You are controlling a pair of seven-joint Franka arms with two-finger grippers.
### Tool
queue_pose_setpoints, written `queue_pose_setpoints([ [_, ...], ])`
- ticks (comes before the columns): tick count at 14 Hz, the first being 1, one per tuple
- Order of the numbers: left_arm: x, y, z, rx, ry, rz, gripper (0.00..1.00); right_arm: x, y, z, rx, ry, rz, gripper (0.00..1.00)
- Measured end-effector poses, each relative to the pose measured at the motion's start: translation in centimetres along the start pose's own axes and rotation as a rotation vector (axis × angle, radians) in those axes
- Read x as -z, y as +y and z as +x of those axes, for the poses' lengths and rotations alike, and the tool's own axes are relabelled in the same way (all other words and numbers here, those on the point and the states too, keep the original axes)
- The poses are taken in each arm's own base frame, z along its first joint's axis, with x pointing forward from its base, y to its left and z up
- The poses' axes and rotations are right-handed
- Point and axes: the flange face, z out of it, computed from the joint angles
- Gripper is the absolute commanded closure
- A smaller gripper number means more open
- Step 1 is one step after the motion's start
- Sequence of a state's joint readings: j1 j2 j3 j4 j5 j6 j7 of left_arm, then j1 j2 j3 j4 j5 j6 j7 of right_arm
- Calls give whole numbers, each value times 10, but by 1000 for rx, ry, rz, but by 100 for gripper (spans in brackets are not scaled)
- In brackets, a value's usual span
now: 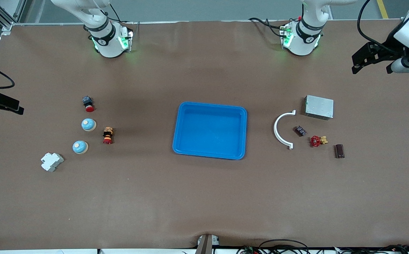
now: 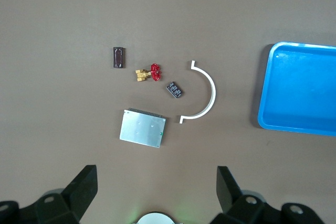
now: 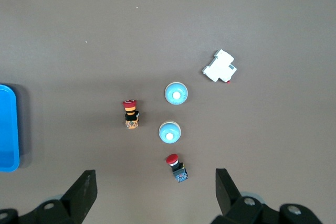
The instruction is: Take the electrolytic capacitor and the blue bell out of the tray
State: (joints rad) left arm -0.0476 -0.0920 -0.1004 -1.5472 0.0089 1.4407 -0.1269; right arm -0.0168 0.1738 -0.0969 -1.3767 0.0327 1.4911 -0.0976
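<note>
Two light-blue bells sit on the table toward the right arm's end; they also show in the right wrist view. A dark brown capacitor lies toward the left arm's end and shows in the left wrist view. A blue tray stands empty mid-table. My left gripper hangs open and empty high over the left arm's end of the table. My right gripper hangs open and empty over the right arm's end.
Near the capacitor lie a small dark component, a red valve, a white arc and a metal box. By the bells are two red push buttons and a white breaker.
</note>
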Motion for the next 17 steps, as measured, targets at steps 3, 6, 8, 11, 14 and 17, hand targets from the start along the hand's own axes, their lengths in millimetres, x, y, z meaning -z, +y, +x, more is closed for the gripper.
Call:
queue_pose_setpoints([
  [3,0,0,0,0,0,0,0,22,-7,-12,12,32,1,0],
  [6,0,0,0,0,0,0,0,40,-26,-25,18,48,6,0],
  [8,0,0,0,1,0,0,0,45,-40,-29,20,53,8,0],
  [11,0,-3,0,5,1,-1,0,46,-44,-30,19,51,9,0],
  [14,2,-7,1,13,4,-1,0,44,-44,-34,17,20,9,0],
  [17,2,-9,1,17,7,-2,0,41,-46,-38,14,-16,10,0],
])
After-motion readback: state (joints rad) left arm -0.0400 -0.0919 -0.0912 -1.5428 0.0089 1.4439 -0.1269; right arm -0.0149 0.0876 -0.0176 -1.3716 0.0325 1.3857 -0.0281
